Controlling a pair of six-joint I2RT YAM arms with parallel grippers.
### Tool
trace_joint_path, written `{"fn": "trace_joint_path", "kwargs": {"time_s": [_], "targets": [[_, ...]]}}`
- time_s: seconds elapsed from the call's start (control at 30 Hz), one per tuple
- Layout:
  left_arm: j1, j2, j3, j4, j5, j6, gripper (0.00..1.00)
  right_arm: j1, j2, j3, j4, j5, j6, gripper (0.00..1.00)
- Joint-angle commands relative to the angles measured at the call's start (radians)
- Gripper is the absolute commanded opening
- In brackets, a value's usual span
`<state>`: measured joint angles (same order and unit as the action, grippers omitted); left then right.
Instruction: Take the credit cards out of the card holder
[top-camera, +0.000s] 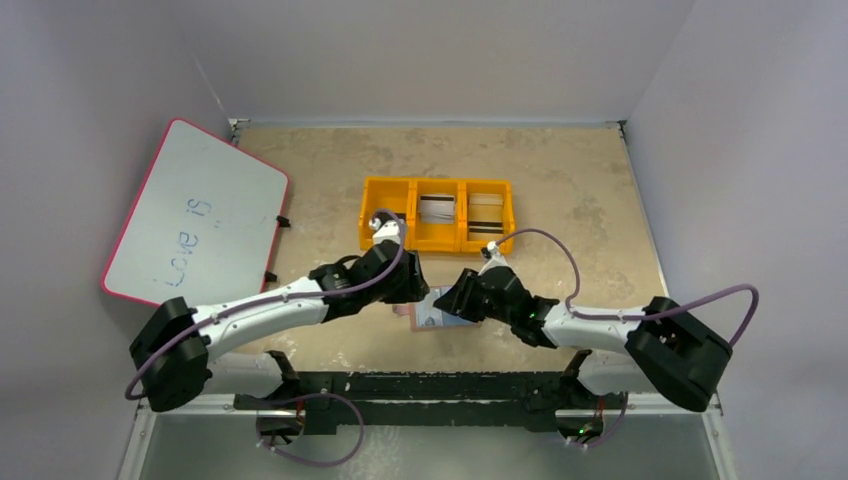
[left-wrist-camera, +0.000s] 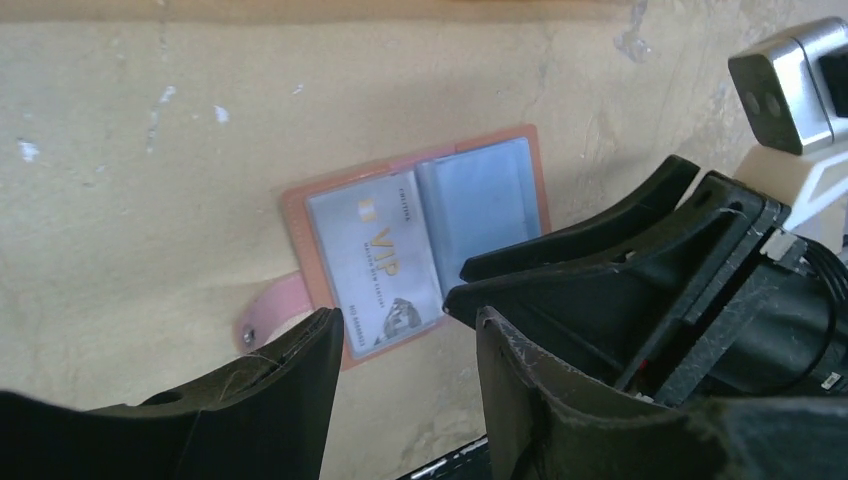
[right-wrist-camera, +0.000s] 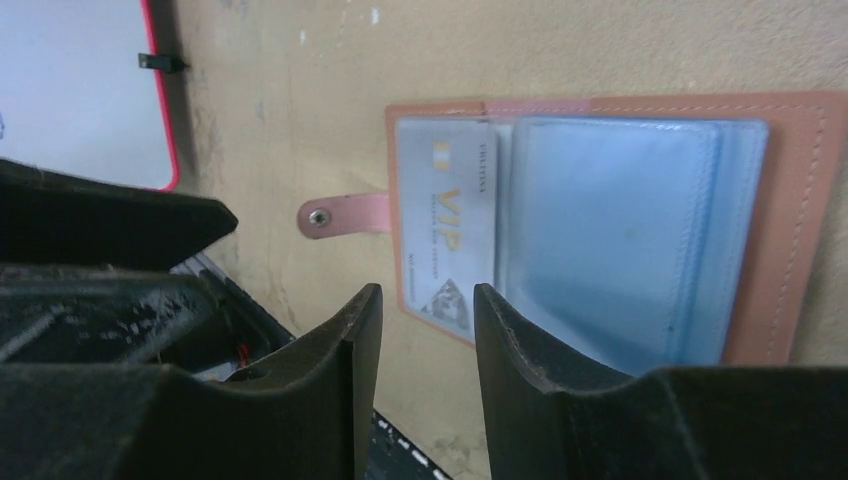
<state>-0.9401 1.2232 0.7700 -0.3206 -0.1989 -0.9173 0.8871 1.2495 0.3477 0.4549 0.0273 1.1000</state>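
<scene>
Card holder (right-wrist-camera: 590, 220) lies open, orange tray (top-camera: 437, 183) beyond.

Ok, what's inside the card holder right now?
The open card holder shows one VIP-printed card under the clear sleeve on the snap-tab half. The other half's pale blue pocket is cloudy; any card inside is hidden.

Far left, the red-rimmed white board (top-camera: 195, 215) carries a handwritten "Love is". On the pale silvery plastic card (right-wrist-camera: 445, 225) sitting in the open salmon-pink leather folding card holder (right-wrist-camera: 800, 200), big gold letters spell "VIP"; the smaller print around them is too fine to read.
</scene>
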Motion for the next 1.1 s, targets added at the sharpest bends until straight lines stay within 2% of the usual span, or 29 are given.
{"fn": "trace_joint_path", "kwargs": {"time_s": [0.0, 0.23, 0.37, 0.7, 0.83, 0.97, 1.07], "targets": [[-0.033, 0.084, 0.024, 0.094, 0.001, -0.051, 0.49, -0.046, 0.05, 0.001, 0.103, -0.107, -0.021, 0.41], [-0.084, 0.175, 0.048, 0.013, -0.13, -0.086, 0.43, -0.084, 0.121, -0.017, 0.172, -0.189, -0.069, 0.4], [-0.089, 0.208, 0.048, 0.018, -0.121, -0.083, 0.39, -0.085, 0.149, -0.003, 0.153, -0.188, -0.078, 0.34], [-0.091, 0.292, 0.05, 0.041, -0.115, -0.072, 0.31, -0.088, 0.211, 0.001, 0.121, -0.156, -0.063, 0.34], [-0.091, 0.31, 0.031, 0.088, -0.085, -0.071, 0.26, -0.09, 0.256, 0.011, 0.118, -0.163, -0.048, 0.32], [-0.094, 0.343, 0.031, 0.092, -0.076, -0.072, 0.15, -0.09, 0.28, -0.012, 0.158, -0.155, -0.005, 0.27], [-0.1, 0.354, 0.03, 0.088, -0.081, -0.073, 0.1, -0.089, 0.261, -0.04, 0.187, -0.143, 0.026, 0.27]]}}
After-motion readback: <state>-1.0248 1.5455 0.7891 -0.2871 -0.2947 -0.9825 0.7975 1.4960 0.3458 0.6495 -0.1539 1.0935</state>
